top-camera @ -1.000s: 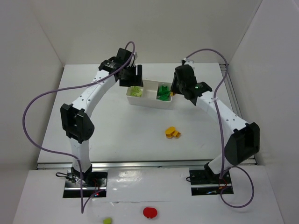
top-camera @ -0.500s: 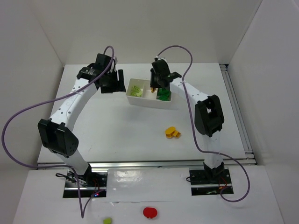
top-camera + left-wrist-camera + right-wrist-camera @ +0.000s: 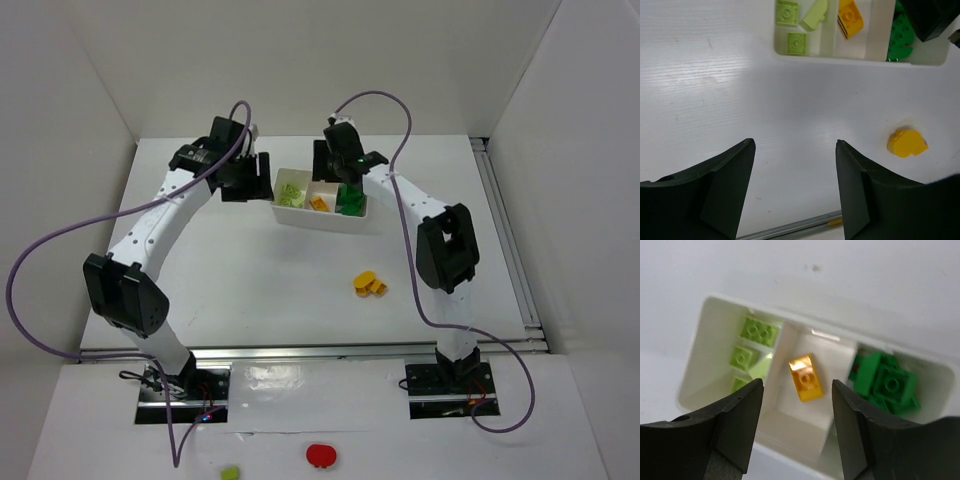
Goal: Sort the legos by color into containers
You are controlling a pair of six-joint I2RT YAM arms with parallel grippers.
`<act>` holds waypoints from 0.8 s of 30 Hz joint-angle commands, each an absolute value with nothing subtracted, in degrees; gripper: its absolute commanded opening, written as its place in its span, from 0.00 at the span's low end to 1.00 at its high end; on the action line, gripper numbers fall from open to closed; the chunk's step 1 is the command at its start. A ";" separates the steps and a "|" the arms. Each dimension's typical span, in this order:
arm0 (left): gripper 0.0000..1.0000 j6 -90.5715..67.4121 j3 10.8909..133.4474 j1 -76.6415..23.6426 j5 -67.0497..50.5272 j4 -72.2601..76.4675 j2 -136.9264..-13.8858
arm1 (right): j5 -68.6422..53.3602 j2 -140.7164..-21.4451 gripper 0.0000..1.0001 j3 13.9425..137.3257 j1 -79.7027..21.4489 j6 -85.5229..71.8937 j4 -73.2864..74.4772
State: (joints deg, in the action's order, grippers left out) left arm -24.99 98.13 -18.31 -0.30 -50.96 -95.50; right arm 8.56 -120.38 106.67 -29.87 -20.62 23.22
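Nearest, on the ledge in front of the arm bases: red round object (image 3: 320,456), with a small lime-green piece (image 3: 230,472) well to its left. On the bench (image 3: 250,270), right of centre: small cluster of orange-yellow legos (image 3: 369,284), loose, well apart from the tray. Further back: white tray (image 3: 316,221), three compartments side by side. Pale lime-green legos (image 3: 759,331) in the left compartment, a single orange-yellow brick (image 3: 805,377) lying flat in the middle one, dark green legos (image 3: 887,382) heaped in the right one. Left fingers (image 3: 725,190) spread apart, holding nothing, above bare bench just beside the tray's left end. Right fingers (image 3: 735,425) likewise apart and empty, hanging over the tray's middle compartment, directly above the orange-yellow brick.
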 commanded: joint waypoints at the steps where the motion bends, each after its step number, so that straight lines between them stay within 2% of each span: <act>1: 0.75 -21.71 100.20 -23.36 -2.81 -50.63 -96.76 | 11.51 -109.63 0.64 99.18 -28.93 -21.18 20.23; 3: 0.75 -19.96 100.20 -28.46 -4.38 -50.63 -98.52 | 12.39 -99.53 0.61 87.62 -27.52 -22.93 17.25; 6: 0.77 -16.01 98.88 -34.96 -10.09 -49.04 -101.93 | 15.20 -88.21 0.61 79.04 -23.04 -26.88 19.15; 9: 0.82 -13.98 99.75 -41.12 -13.88 -47.64 -106.33 | 18.80 -80.62 0.65 71.56 -18.47 -29.88 25.21; 12: 0.88 -13.45 104.83 -46.04 -15.37 -47.64 -113.10 | 21.45 -70.78 0.75 64.71 -15.74 -31.28 31.52; 14: 0.91 -12.93 108.17 -48.06 -17.12 -47.64 -117.92 | 22.85 -67.96 0.78 63.11 -14.59 -32.86 34.26; 20: 0.93 -13.44 110.48 -50.10 -16.26 -47.64 -124.97 | 23.47 -63.90 0.79 59.06 -12.22 -35.68 39.20; 24: 0.87 -13.97 110.48 -50.10 -15.73 -46.50 -127.70 | 22.85 -63.19 0.79 58.36 -12.22 -35.68 39.81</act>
State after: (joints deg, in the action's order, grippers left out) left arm -14.81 108.44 -50.43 -15.29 -47.51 -126.52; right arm 21.82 -65.04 58.13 -12.51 -34.30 38.20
